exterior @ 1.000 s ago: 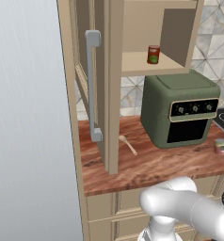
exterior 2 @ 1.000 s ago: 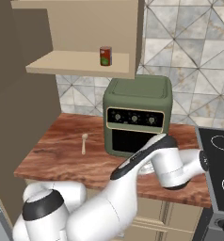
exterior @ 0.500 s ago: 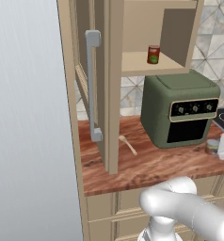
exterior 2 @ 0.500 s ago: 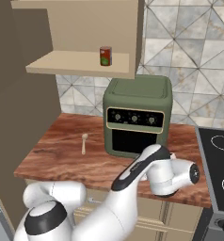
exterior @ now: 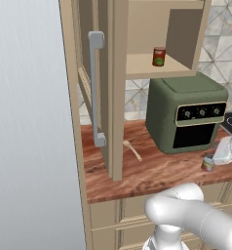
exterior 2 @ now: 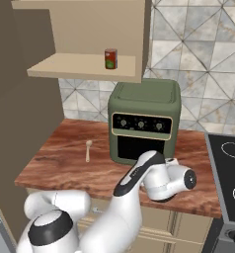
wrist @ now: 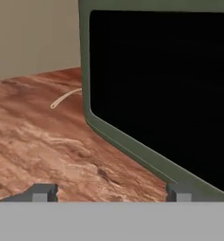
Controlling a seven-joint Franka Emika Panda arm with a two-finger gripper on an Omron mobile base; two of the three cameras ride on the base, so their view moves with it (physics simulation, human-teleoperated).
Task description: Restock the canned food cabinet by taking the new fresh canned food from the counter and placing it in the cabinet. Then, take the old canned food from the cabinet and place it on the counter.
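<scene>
Up on the shelf of the open tan cabinet (exterior: 159, 29) stands a small can with a red top and a green lower band (exterior: 159, 56), upright near the shelf's front edge; the right base view shows the same can (exterior 2: 110, 58) alone on the shelf. The cabinet door (exterior: 96, 88) hangs open toward the camera, its long grey bar handle (exterior: 95, 90) facing out.

Below, a dark green box oven (exterior: 187, 117) sits on the reddish-brown wood-grain surface (exterior: 137, 171), directly under the shelf. A small pale wooden spoon (exterior: 132, 150) lies flat on the surface to the oven's left, apart from it.

At the right edge of the left base view, a second small can with a silver lid and a red-and-yellow label (exterior: 207, 162) stands on the surface in front of the oven, just beside the white hand of the arm. Whether anything touches that can is hard to tell, since the hand is cut off by the picture's edge.

From the hand camera, the claw (wrist: 109, 192) is low over the surface, its two dark fingertips (wrist: 41, 192) spread wide with nothing between them. Ahead of it are the oven's dark glass door (wrist: 165, 89) and green frame, close on the right, with the spoon (wrist: 64, 98) farther back on the left.

A black stovetop (exterior 2: 228, 173) lies at the right of the right base view.
</scene>
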